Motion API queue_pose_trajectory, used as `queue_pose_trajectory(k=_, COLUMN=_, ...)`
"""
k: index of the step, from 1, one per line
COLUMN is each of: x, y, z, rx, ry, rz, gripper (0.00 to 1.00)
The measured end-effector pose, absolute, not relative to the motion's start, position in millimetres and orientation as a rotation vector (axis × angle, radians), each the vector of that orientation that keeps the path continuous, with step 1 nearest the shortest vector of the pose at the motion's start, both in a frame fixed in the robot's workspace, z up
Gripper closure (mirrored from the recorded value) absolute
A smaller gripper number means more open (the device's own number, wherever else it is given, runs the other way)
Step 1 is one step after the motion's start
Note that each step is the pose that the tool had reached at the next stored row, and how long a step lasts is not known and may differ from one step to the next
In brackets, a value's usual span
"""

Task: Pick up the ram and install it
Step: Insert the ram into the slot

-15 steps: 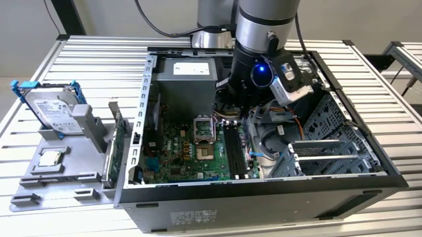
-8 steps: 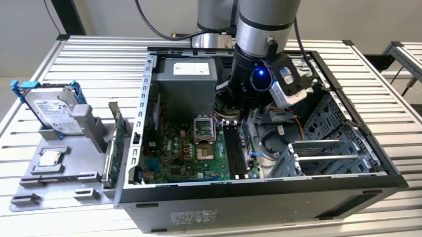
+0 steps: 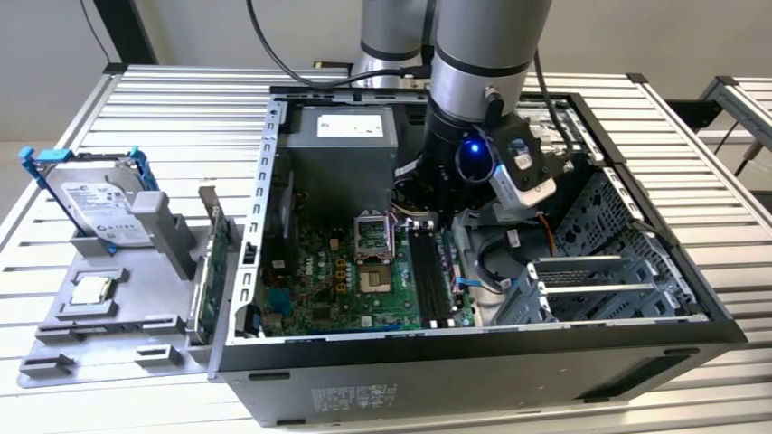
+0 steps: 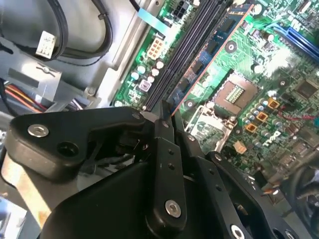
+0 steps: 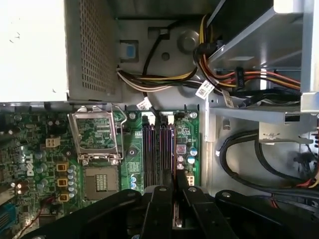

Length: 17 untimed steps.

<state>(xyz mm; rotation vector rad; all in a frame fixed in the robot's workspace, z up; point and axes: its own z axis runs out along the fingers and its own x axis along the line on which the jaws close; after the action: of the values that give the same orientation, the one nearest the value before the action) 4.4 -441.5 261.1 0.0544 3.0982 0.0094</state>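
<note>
Inside the open computer case, my gripper hangs low over the motherboard's memory slots. In both wrist views the black fingers are pressed together on the ram, a thin dark blue stick with black chips. It runs lengthwise along the dark slots. In the first wrist view the ram shows edge-on between the fingertips of the gripper, in line with the slot nearest the case's drive side. Whether it is seated in the slot I cannot tell.
The empty processor socket lies beside the slots. Cable bundles and the drive cage crowd the other side. A silver hard drive in a blue frame and a green card stand on the grey fixture outside the case.
</note>
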Motion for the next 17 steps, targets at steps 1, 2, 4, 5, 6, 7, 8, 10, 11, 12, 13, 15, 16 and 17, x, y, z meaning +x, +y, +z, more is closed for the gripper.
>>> queue_pose_trajectory(k=1, x=4.4, y=-442.4, z=259.2, rx=0.054, ry=3.098, rz=0.01, gripper=1.0)
queue_pose_trajectory(k=2, x=4.4, y=-443.2, z=257.3, rx=0.054, ry=3.098, rz=0.01, gripper=1.0)
queue_pose_trajectory(k=4, x=4.5, y=-444.1, z=253.7, rx=0.055, ry=3.098, rz=0.01, gripper=1.0)
queue_pose_trajectory(k=5, x=4.7, y=-444.3, z=251.9, rx=0.055, ry=3.098, rz=0.01, gripper=1.0)
queue_pose_trajectory(k=6, x=4.9, y=-444.3, z=250.2, rx=0.055, ry=3.098, rz=0.009, gripper=1.0)
queue_pose_trajectory(k=7, x=5.1, y=-444.4, z=248.4, rx=0.054, ry=3.098, rz=0.01, gripper=1.0)
queue_pose_trajectory(k=8, x=5.4, y=-444.4, z=246.5, rx=0.054, ry=3.098, rz=0.009, gripper=1.0)
queue_pose_trajectory(k=10, x=6.1, y=-444.4, z=242.8, rx=0.054, ry=3.098, rz=0.01, gripper=1.0)
queue_pose_trajectory(k=11, x=6.4, y=-444.4, z=241.1, rx=0.055, ry=3.098, rz=0.01, gripper=1.0)
queue_pose_trajectory(k=12, x=7.0, y=-444.4, z=239.1, rx=0.054, ry=3.098, rz=0.01, gripper=1.0)
queue_pose_trajectory(k=13, x=7.6, y=-444.3, z=237.4, rx=0.054, ry=3.098, rz=0.01, gripper=1.0)
queue_pose_trajectory(k=15, x=8.8, y=-444.3, z=233.9, rx=0.054, ry=3.098, rz=0.01, gripper=1.0)
queue_pose_trajectory(k=16, x=9.5, y=-444.3, z=232.0, rx=0.055, ry=3.098, rz=0.01, gripper=1.0)
queue_pose_trajectory(k=17, x=10.2, y=-444.4, z=230.1, rx=0.054, ry=3.098, rz=0.009, gripper=1.0)
